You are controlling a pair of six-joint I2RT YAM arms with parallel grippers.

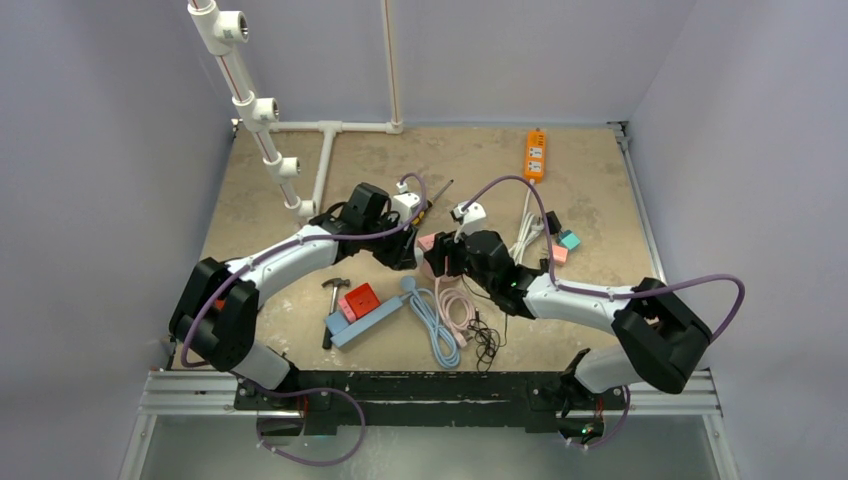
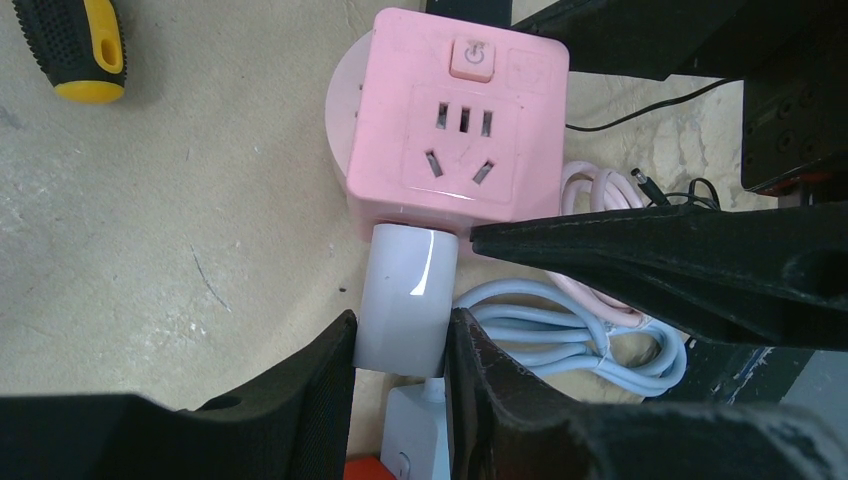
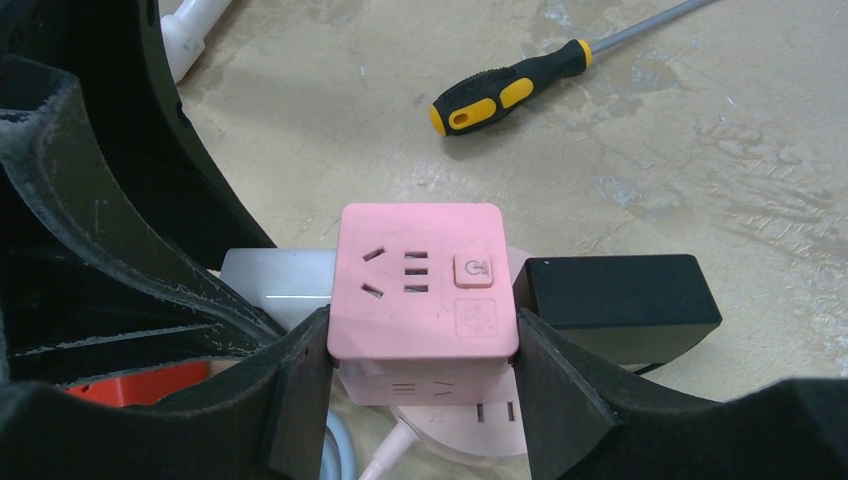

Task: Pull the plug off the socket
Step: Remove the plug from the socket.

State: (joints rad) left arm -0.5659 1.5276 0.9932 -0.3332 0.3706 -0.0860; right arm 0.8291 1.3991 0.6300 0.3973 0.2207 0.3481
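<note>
The left gripper (image 2: 400, 345), jaws narrow, pinches the glossy white rectangular plug (image 2: 402, 290) seated at the six o'clock face of the pink plastic cube socket (image 2: 460, 120), which the half-spread right gripper (image 3: 420, 360) clamps. A skewed pull could slip off the slick plug or drag the cube loose.

Left wrist view: the pins of the white plug (image 2: 405, 285) are concealed inside the pink socket cube (image 2: 455, 120). The frame edge crops the screwdriver (image 2: 75, 45) above-left of the cube.

Top view: the left gripper (image 1: 405, 248) and right gripper (image 1: 447, 256) cover most of the cube, and the plug is discernible beside it.
</note>
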